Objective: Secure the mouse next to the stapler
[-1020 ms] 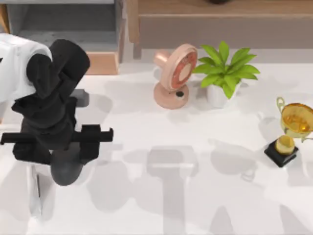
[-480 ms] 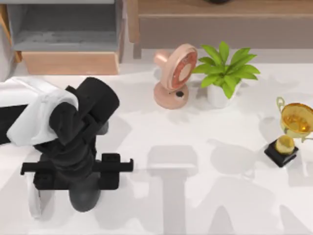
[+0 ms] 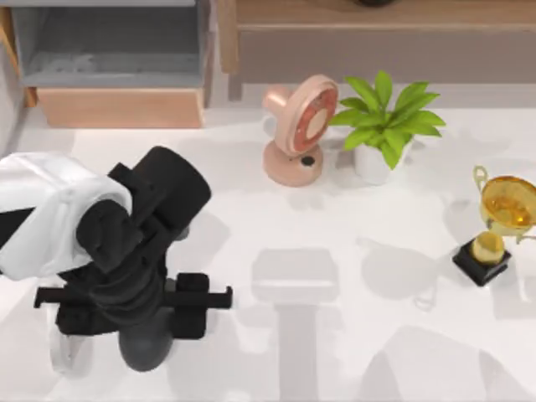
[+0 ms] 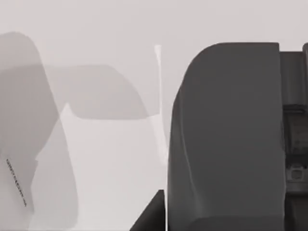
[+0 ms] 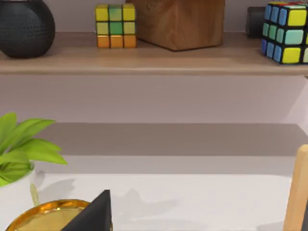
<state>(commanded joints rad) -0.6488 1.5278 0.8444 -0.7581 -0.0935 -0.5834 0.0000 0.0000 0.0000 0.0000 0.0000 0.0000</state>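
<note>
Left gripper point(image 3: 144, 356) edged slightly nearer the front-left table point(image 3: 335, 335) edge; fingers' state unclear.

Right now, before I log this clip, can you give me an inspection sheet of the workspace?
Surface: white table, shadows across it.
Job's things: dark grey rounded item, likely the mouse, under the left hand; white item, likely the stapler, beside it at the table's left front.
Clutter: pink desk fan, potted plant, gold trophy.
Hands: left hand low over the grey item; right hand by the trophy, facing the shelf.
Cables: nothing seen.
Surroundings: shelf with two puzzle cubes, wooden block, dark round speaker.
</note>
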